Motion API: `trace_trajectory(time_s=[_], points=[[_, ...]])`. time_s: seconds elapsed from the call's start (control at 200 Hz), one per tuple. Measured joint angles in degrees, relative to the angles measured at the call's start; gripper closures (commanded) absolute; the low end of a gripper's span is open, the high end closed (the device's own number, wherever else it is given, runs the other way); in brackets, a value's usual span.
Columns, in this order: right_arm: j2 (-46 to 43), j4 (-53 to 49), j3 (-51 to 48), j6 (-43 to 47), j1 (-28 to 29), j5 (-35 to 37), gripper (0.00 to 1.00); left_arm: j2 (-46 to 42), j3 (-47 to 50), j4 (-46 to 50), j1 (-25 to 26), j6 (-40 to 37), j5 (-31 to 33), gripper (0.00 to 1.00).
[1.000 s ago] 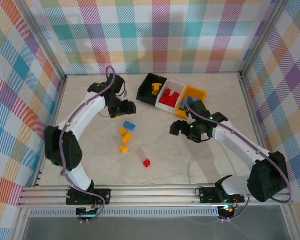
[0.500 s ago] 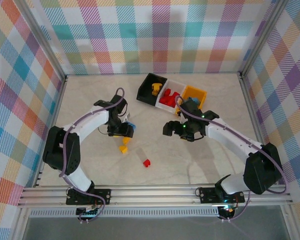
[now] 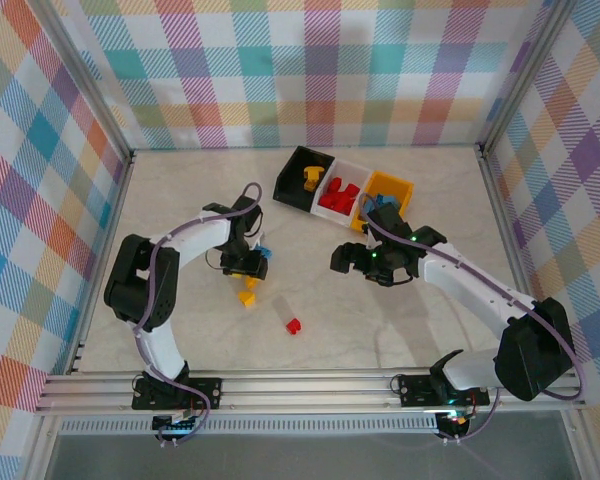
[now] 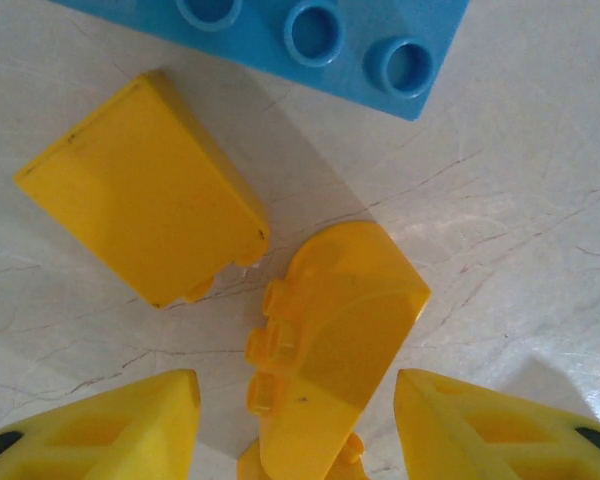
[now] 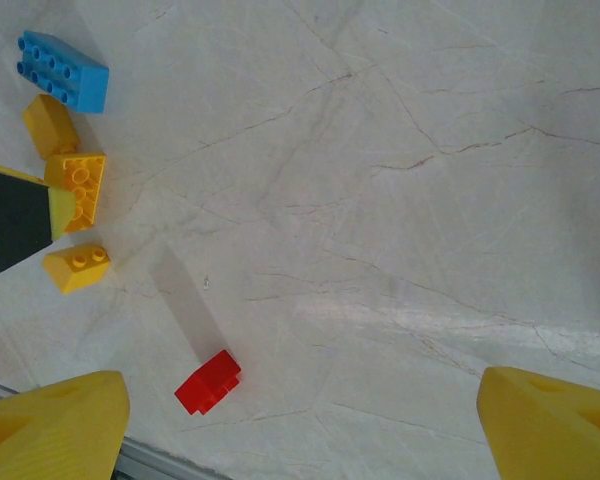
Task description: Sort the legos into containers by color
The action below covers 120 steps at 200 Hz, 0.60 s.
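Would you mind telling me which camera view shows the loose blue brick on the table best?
Right wrist: the blue brick lies whole, studs countable. Left wrist crops it at the top edge; top external shows a sliver beside the left tool.

Your worktop [image 5: 430, 200] looks like pale veined stone, smooth with a soft sheen. The legos [image 4: 330, 340] are hard moulded plastic: the blue brick [image 4: 310, 30] is glossy, the yellow sloped brick [image 4: 140, 190] smooth and the red brick [image 5: 208, 382] shiny. The jaws of the left gripper [image 4: 296, 425] are matt yellow plastic. The containers [image 3: 292, 183] look like smooth plastic and the near rails [image 3: 310, 388] like brushed metal. The walls [image 3: 310, 70] are matt printed plaid; you cannot tell whether cloth or paper.
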<state>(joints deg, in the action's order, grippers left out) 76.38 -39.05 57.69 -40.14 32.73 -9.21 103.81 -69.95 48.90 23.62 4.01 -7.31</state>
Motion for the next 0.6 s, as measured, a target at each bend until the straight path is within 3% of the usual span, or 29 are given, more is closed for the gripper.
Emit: trace_trajectory(time_s=[0.6], points=[[0.1,0.3,-0.2,-0.6,0.0,0.2,0.1,2.4,-0.3,-1.1,0.4,1.1,0.5,0.75]])
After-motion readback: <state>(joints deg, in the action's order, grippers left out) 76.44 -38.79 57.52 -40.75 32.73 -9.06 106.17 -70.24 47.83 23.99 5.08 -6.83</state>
